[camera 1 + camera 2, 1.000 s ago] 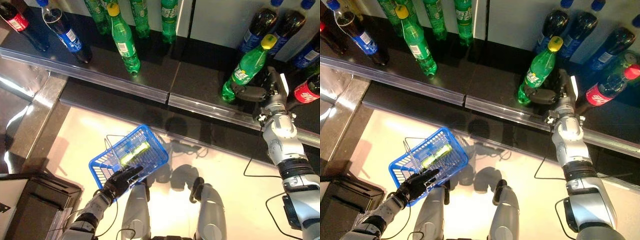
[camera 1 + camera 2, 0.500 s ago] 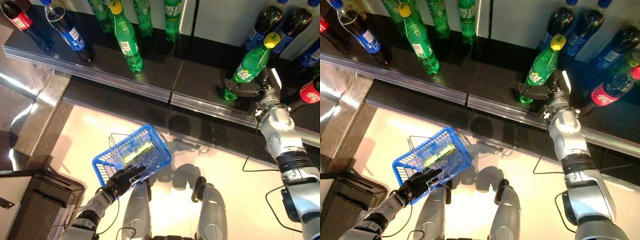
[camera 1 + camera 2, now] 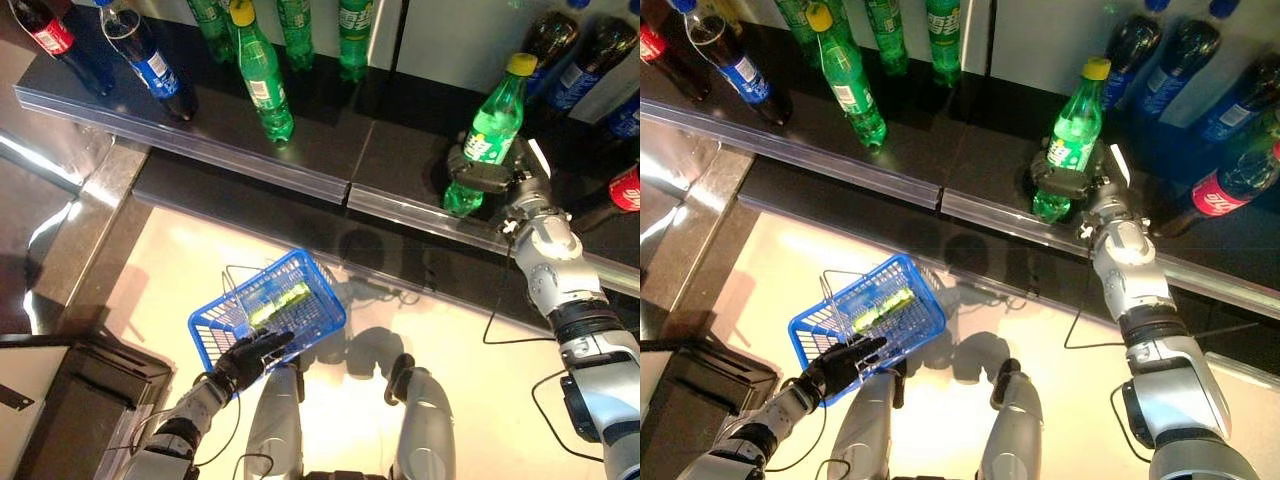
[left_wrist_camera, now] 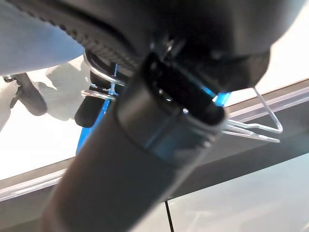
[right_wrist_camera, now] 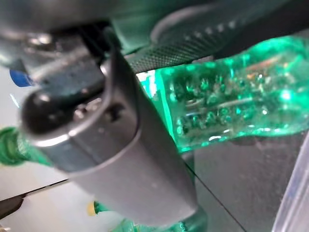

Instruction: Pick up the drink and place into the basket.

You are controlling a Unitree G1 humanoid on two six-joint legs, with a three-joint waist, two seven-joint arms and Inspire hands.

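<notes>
Shelf [image 3: 330, 160]: dark ledge with a clear lip along its front edge; the right robot hand [image 3: 1092, 186] is up on it. Floor below is pale. The lip matters: my read is the bottle has to clear it before it can come down.

Basket [image 3: 268, 318]: blue wire, low down, far from the right robot hand and across to its left. It hangs by its wire handles from the left robot hand [image 3: 250, 358], whose fingers look fairly straight above the near rim, likely parking the basket as the drop target. Handles [image 4: 251, 126] are raised toward its left end, but the opening is free. A green item [image 3: 278, 301] already lies inside.

Bottle [image 3: 1066, 140]: green, yellow cap, the task drink. It is in the right robot hand, fingers wrapped around the lower body, cap above. The right wrist view shows green plastic pressed against the thumb. It stands near upright, base at or just off the shelf; I cannot tell which. A low grip keeps the wrist level with the shelf, though it leaves the bottle top-heavy for the carry.

Other bottles: dark colas [image 3: 570, 70] just behind and to the right of that robot hand, a red-label one [image 3: 1230, 185] close on its right, more green ones [image 3: 262, 75] far left. Tight neighbours, so pull straight out.

Stage: grasp made, transfer not done.
</notes>
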